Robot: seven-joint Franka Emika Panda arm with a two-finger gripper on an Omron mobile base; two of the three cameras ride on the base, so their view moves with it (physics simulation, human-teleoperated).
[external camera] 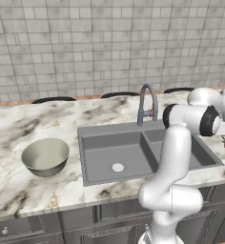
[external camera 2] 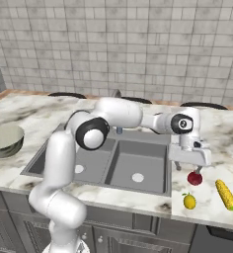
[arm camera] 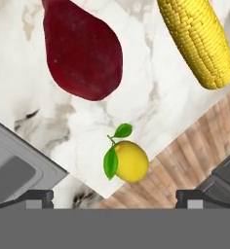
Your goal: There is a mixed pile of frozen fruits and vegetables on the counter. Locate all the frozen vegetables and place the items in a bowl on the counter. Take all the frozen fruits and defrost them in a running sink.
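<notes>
My gripper (external camera 2: 187, 169) hangs open just above the counter (external camera 2: 222, 133) to the right of the sink (external camera 2: 96, 185). Directly under it lies a dark red fruit (external camera 2: 195, 178), which the hand view shows ahead of the fingertips (arm camera: 35, 197), with the small yellow piece between them. A yellow corn cob (external camera 2: 226, 194) lies to its right, and a small round yellow piece with green leaves (external camera 2: 189, 201) sits near the counter's front edge. The grey-olive bowl (external camera: 45, 156) stands empty left of the sink (external camera: 86, 157). The olive-brown lump is out of view.
The curved grey faucet (external camera: 146, 102) rises behind the double sink, no water visible. My white arm stretches across the right basin. The counter's front edge runs close to the yellow piece (arm camera: 131, 161), with wood floor beyond. A tiled wall backs the counter.
</notes>
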